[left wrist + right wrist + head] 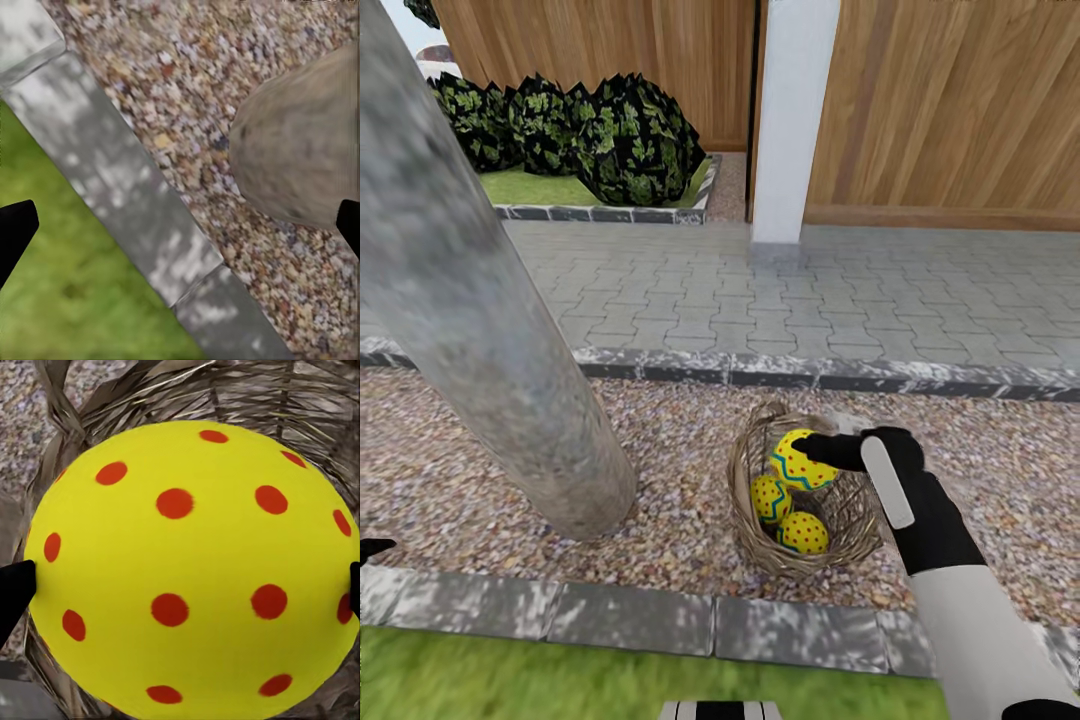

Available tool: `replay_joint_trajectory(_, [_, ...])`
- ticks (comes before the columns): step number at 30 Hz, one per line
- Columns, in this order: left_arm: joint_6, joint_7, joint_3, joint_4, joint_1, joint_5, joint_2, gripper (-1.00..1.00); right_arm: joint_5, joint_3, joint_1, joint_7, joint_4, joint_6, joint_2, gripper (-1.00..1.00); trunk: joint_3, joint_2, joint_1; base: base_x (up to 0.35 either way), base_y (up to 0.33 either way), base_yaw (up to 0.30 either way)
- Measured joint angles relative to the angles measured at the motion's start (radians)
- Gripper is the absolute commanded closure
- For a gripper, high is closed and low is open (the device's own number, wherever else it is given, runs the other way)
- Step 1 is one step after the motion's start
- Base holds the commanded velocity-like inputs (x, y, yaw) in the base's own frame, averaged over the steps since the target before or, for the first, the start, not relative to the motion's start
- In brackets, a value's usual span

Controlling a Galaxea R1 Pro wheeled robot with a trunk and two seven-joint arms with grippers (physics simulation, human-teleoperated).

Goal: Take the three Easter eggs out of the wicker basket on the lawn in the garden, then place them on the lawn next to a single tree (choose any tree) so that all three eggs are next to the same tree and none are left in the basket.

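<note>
The grey palm-like trunk (470, 310) rises from the pebble gravel strip (680, 480), well to the left of the right gripper (830, 452), and the wicker basket (760, 540) lies on this gravel just under the gripper. The gripper is clamped across the middle of the top Easter egg (803, 460), with two more eggs (788, 515) below it in the basket. This egg looks smooth, hard and probably slippery, so a hold at the widest part seems best, while the handle and rim close around may catch it.
</note>
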Motion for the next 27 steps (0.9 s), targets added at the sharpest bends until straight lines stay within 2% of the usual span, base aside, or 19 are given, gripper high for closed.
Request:
replay_joint_trajectory(4, [0.0,0.0,0.001,-0.001,0.0,0.0,0.003,-1.0,-0.053,-0.001,0.038,0.0,-0.074,-0.001,-0.017,1.0,0.013,0.028,-0.015,0.0,0.0,0.0])
replay_joint_trajectory(6, [0.0,0.001,0.0,-0.001,0.0,0.0,0.004,-1.0,-0.062,-0.003,0.049,0.0,-0.113,-0.001,-0.025,1.0,0.019,0.042,-0.023,0.0,0.0,0.0])
replay_joint_trajectory(10, [0.0,0.001,0.0,-0.002,0.0,0.0,0.005,-1.0,-0.08,-0.039,0.066,0.0,-0.167,-0.002,-0.032,1.0,0.031,0.07,-0.038,0.0,0.0,0.0])
replay_joint_trajectory(11, [0.0,0.001,-0.001,-0.002,0.0,0.0,0.005,-1.0,-0.096,-0.041,0.07,-0.001,-0.171,-0.002,-0.035,1.0,0.031,0.07,-0.038,0.0,0.0,0.0])
replay_joint_trajectory(13, [0.0,0.001,0.0,-0.002,0.0,0.0,0.005,-1.0,-0.164,-0.043,0.08,0.0,-0.174,-0.002,-0.062,1.0,0.031,0.07,-0.038,0.0,0.0,0.0])
replay_joint_trajectory(15, [-0.001,0.001,0.0,-0.002,0.0,0.0,0.005,-1.0,-0.314,-0.043,0.097,0.0,-0.175,-0.002,-0.124,1.0,0.031,0.07,-0.038,0.0,0.0,0.0])
replay_joint_trajectory(17, [-0.001,0.001,-0.001,-0.002,0.0,0.0,0.004,-1.0,-0.494,-0.041,0.115,0.0,-0.175,-0.002,-0.19,1.0,0.031,0.07,-0.038,0.0,0.0,0.0])
replay_joint_trajectory(18, [-0.001,0.001,-0.001,-0.002,0.0,0.0,0.004,-1.0,-0.606,-0.039,0.129,0.001,-0.175,-0.002,-0.225,1.0,0.031,0.07,-0.038,0.0,0.0,0.0])
replay_joint_trajectory(19, [-0.002,0.0,-0.001,-0.002,0.0,0.0,0.003,-1.0,-0.69,-0.037,0.137,0.001,-0.175,-0.002,-0.244,1.0,0.031,0.07,-0.038,0.0,0.0,0.0])
replay_joint_trajectory(20, [-0.003,0.0,-0.001,-0.001,0.0,-0.001,0.003,-1.0,-0.724,-0.035,0.141,0.001,-0.176,-0.002,-0.25,1.0,0.031,0.07,-0.038,0.0,0.0,0.0])
replay_joint_trajectory(24, [-0.014,0.022,-0.007,-0.01,0.022,-0.027,0.021,-1.0,-0.726,-0.028,0.132,-0.004,-0.169,-0.009,-0.252,1.0,0.031,0.07,-0.038,0.0,0.0,0.0])
replay_joint_trajectory(27, [-0.018,0.021,-0.008,-0.01,0.039,-0.025,0.004,-1.0,-0.709,-0.02,0.132,-0.003,-0.169,-0.015,-0.252,1.0,0.031,0.07,-0.038,0.0,0.0,0.0])
